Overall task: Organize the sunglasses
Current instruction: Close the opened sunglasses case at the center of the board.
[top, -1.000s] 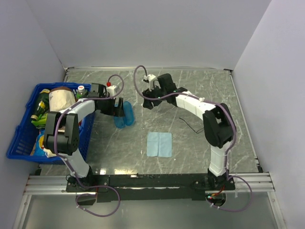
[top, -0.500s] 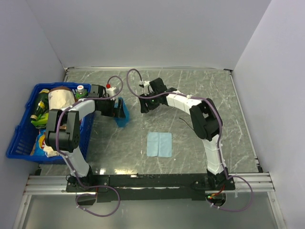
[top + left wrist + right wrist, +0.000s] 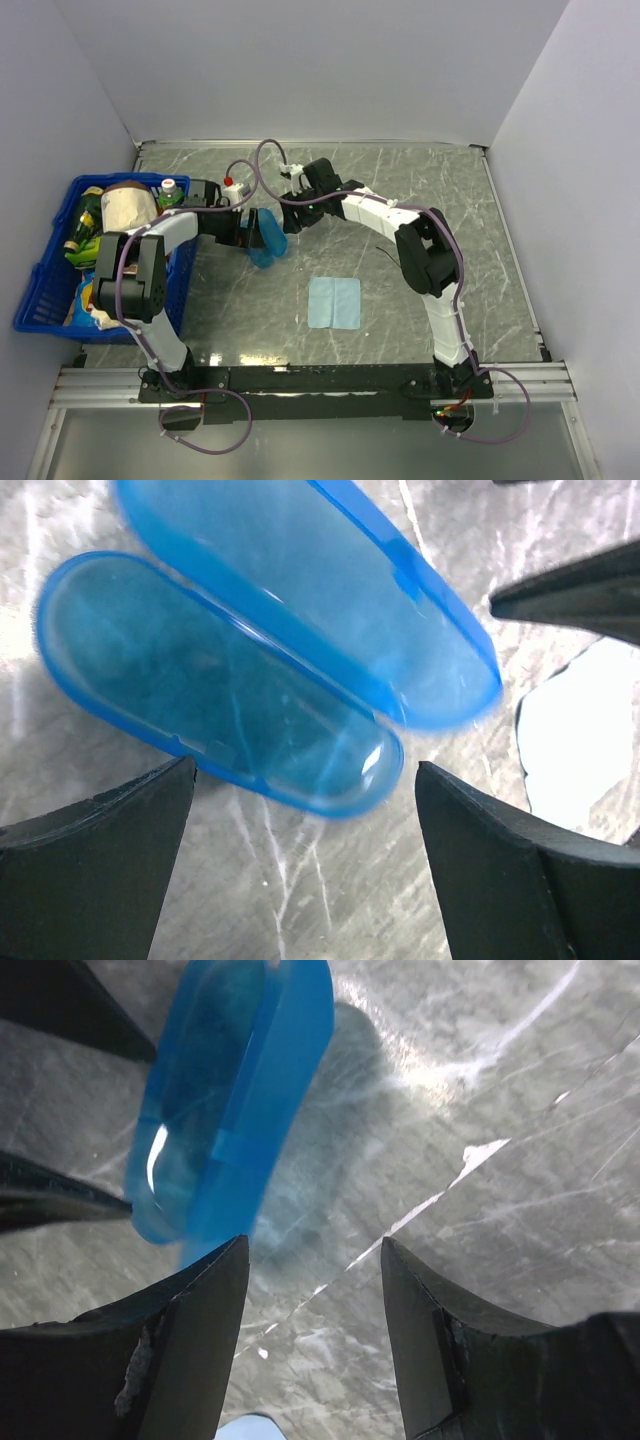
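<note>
A filled blue basket (image 3: pixel 40 285) is seen behind the left gripper (image 3: pixel 305 780), whose jaws are spread wide on either side of the opened blue clamshell case (image 3: pixel 250 670). The right gripper (image 3: pixel 312 1250) is held open just beside the case, with only bare worktop (image 3: pixel 480 1140) between its jaws. A light-blue cloth (image 3: pixel 334 302) lies apart from both grippers. Of the sunglasses (image 3: pixel 384 253) only a thin black line is made out, well behind the right gripper, beside that arm's elbow.

text: none legible | labels — none | numbers — none
</note>
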`<state>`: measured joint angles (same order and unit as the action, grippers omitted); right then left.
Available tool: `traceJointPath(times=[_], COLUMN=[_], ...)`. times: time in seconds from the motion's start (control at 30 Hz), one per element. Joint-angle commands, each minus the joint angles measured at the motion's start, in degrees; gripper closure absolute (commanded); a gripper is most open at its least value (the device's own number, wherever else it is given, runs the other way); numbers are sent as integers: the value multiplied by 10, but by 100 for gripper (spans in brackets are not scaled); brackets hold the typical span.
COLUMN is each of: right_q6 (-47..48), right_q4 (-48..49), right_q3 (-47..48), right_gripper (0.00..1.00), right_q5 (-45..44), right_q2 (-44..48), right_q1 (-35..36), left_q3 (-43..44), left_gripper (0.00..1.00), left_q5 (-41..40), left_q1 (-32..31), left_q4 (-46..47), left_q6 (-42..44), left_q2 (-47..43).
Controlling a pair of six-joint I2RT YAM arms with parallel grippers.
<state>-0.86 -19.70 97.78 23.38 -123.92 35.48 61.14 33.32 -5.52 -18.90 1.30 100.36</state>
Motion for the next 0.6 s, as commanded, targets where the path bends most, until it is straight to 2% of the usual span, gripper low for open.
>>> traceJointPath(times=[0.0,0.2,0.3,0.57], right_q6=[-6,-12,-24,-12], right_q4=[-7,-6,7,9], right_q3=[27,20,15,16], right_gripper=[37,35,29,18], right_q5=[-2,2,73,159], right_q2=[-19,-23,-16,-11], right_q1=[-2,-7,-23,-41], left_q3=[-10,-11,-11,-9], left_gripper=[3,4,4,4], left_q5=[30,21,14,19], left_q1=[22,38,46,54], left_q4=[7,7,5,0], left_q6=[6,1,0,4], left_q2=[-49,-76,-80,-76])
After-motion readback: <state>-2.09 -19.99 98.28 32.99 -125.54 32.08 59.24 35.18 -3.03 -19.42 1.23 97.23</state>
